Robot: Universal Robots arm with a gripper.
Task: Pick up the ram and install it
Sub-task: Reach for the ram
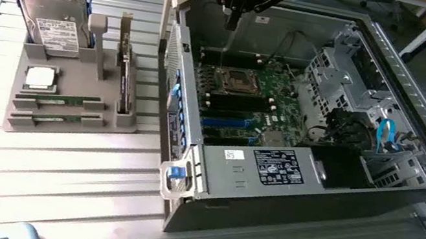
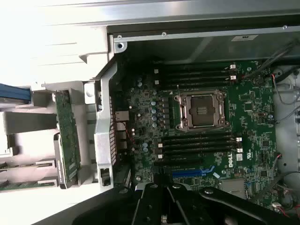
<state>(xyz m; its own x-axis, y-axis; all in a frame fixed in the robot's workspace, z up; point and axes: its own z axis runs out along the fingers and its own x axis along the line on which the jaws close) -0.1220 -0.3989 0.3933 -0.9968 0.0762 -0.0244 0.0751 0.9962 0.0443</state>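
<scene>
On the exterior view's left, the ram (image 1: 59, 97) and its twin (image 1: 55, 119) stand on edge in a gray holder (image 1: 61, 132); the wrist view cuts both off. Rightward, my gripper (image 1: 230, 27) hangs above the open computer (image 1: 294, 206), fingers pressed together, holding nothing; the wrist view shows the motherboard's (image 2: 253, 112) empty slots plainly.

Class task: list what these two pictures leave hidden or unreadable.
- Exterior view: the gripper is cut off by the top edge.
- Exterior view: the hard drive label has print too small to read.
- Exterior view: chips on the two ram sticks are too small.
- Wrist view: the gripper's body hides part of the motherboard.
</scene>
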